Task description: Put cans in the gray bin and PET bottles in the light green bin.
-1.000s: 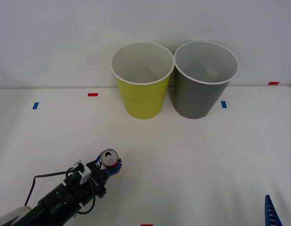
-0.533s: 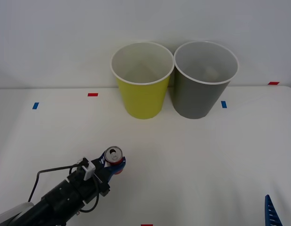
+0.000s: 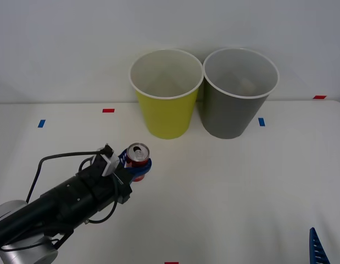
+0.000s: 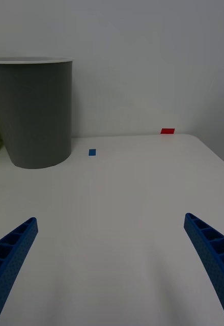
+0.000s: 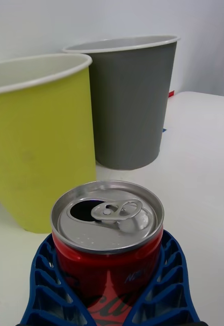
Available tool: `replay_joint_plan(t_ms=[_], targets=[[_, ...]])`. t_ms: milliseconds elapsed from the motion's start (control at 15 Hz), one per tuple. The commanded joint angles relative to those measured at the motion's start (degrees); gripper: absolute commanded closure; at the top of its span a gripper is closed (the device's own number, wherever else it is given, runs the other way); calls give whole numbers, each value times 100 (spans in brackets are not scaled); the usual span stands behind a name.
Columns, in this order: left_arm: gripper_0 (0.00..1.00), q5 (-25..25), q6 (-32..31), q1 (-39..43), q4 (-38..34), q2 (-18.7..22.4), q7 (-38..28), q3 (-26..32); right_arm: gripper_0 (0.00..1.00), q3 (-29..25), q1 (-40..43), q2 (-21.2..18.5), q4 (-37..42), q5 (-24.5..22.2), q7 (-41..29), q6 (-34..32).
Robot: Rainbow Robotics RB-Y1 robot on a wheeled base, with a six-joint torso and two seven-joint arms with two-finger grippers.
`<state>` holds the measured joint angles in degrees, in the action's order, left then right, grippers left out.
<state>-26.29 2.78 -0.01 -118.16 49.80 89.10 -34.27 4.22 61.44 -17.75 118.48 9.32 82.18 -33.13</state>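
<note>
My left gripper [image 3: 139,165] is shut on a small red can [image 3: 138,160] with a silver top and open pull tab, holding it upright above the table. In the left wrist view the can [image 5: 108,249] sits between the blue fingers [image 5: 51,285]. The light green bin [image 3: 166,93] stands a short way beyond the can, and the gray bin [image 3: 239,92] is beside it on the right. Both bins also appear in the left wrist view, light green bin [image 5: 38,142] and gray bin [image 5: 130,102]. My right gripper [image 4: 112,265] hangs open low at the right, with the gray bin [image 4: 35,112] ahead of it.
Small red [image 3: 108,110] and blue [image 3: 41,123] tape marks dot the white table. A white wall rises right behind the bins. A black cable [image 3: 54,162] loops off the left arm. A blue fingertip [image 3: 318,247] of the right gripper shows at the front right corner.
The left gripper has lifted the can and carried it forward and a little right, toward the bins. The right arm has stayed still.
</note>
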Motion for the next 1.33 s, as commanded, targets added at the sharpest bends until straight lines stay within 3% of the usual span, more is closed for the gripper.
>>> replay_joint_plan(t_ms=[67, 200, 467, 733, 867, 1000, 1333], targets=[[100, -69, 1304, 133, -945, -41, -7, 720, 0, 0, 0, 0, 0, 0, 0, 0], [100, -245, 2289, 133, -1525, -199, 11, 1229, 0, 0, 0, 0, 0, 0, 0, 0], [100, -1572, 4433, 89, -2483, -902, 872, 2600, 0, 0, 0, 0, 0, 0, 0, 0], [100, -2811, 5954, -482, -2703, -1658, 1769, 3901, 0, 0, 0, 0, 0, 0, 0, 0], [100, -3145, 6569, -931, -2703, -1983, 2076, 4367, 0, 0, 0, 0, 0, 0, 0, 0], [100, -3277, 7000, -1335, -2703, -2256, 2076, 4622, 0, 0, 0, 0, 0, 0, 0, 0], [100, -3215, 7026, -2082, -2686, -2774, 1927, 4639, 0, 0, 0, 0, 0, 0, 0, 0]])
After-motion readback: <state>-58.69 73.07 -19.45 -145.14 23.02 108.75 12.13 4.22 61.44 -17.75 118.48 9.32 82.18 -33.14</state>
